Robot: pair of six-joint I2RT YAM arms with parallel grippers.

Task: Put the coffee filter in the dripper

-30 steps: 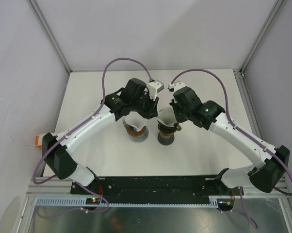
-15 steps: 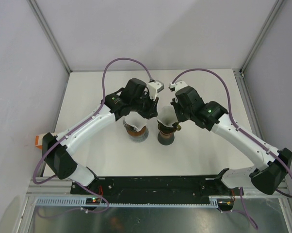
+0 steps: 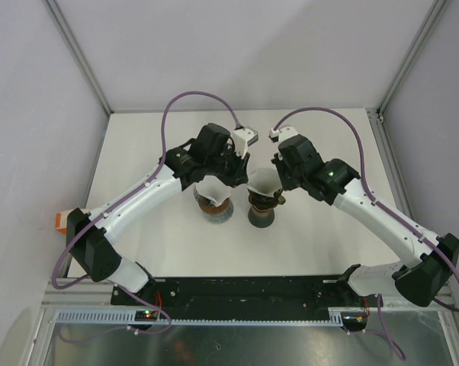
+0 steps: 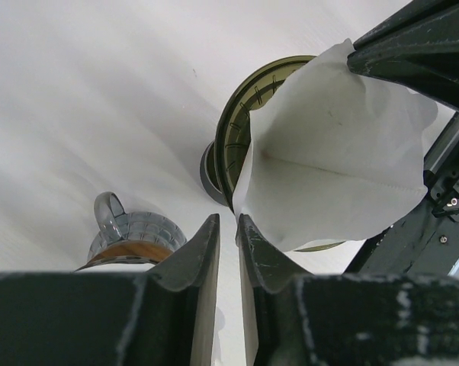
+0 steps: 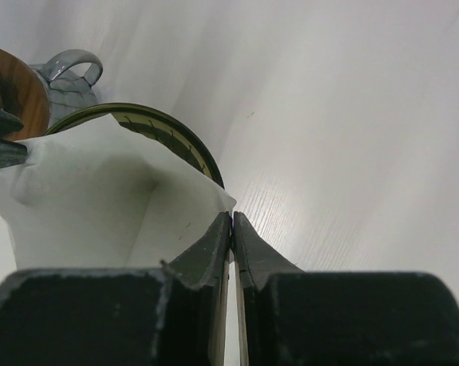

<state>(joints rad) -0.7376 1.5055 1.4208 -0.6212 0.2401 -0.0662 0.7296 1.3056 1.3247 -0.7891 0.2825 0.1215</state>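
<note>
The white paper coffee filter stands as an open cone in the dark green dripper at the table's middle. In the right wrist view my right gripper has its tips pressed together on the filter's near corner, just outside the dripper's rim. In the left wrist view my left gripper stands a narrow gap open with only table showing between the fingers. The filter's edge sits just past its right fingertip, over the dripper's rim.
A glass carafe with a brown collar stands just left of the dripper, under the left arm; its handle shows in the right wrist view. Metal frame posts run along both sides of the white table.
The right arm's wrist has shifted slightly back and to the right. The filter stays in the dripper and the left arm has not moved.
</note>
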